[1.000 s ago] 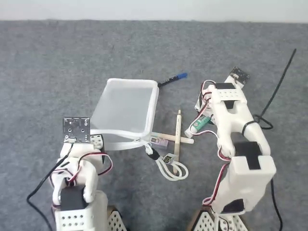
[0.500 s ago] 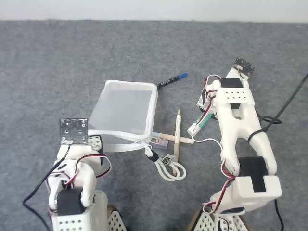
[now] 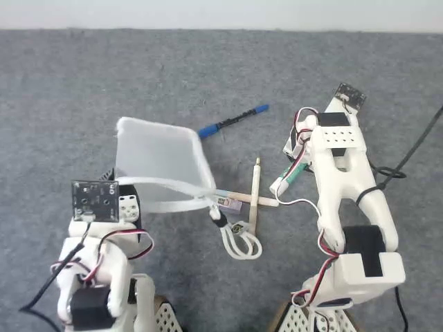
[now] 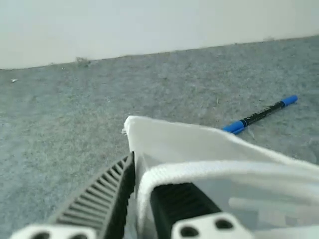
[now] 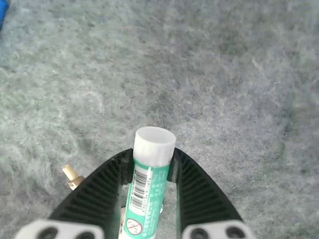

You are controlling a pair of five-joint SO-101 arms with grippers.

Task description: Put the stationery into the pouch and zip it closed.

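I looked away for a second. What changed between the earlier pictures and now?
The left end effector, shut on the pouch by its rim, dragged it toward the left arm's side, uncovering more of the blue pen. The right end effector stays shut on the glue stick; the pencil has not moved.

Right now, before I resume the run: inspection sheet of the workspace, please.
Surface: grey carpet, flat.
Job's things: translucent pouch lifted by its rim, mouth apparently open; blue pen on the carpet beyond it; wooden pencil crossing a pale pen; glue stick held by the right arm.
Clutter: nothing seen.
Grippers: left gripper shut on the pouch rim; right gripper shut on the glue stick.
Cables: black cable beside the right arm; white cord loops at the pouch's zip end.
Surroundings: pale wall behind the carpet.
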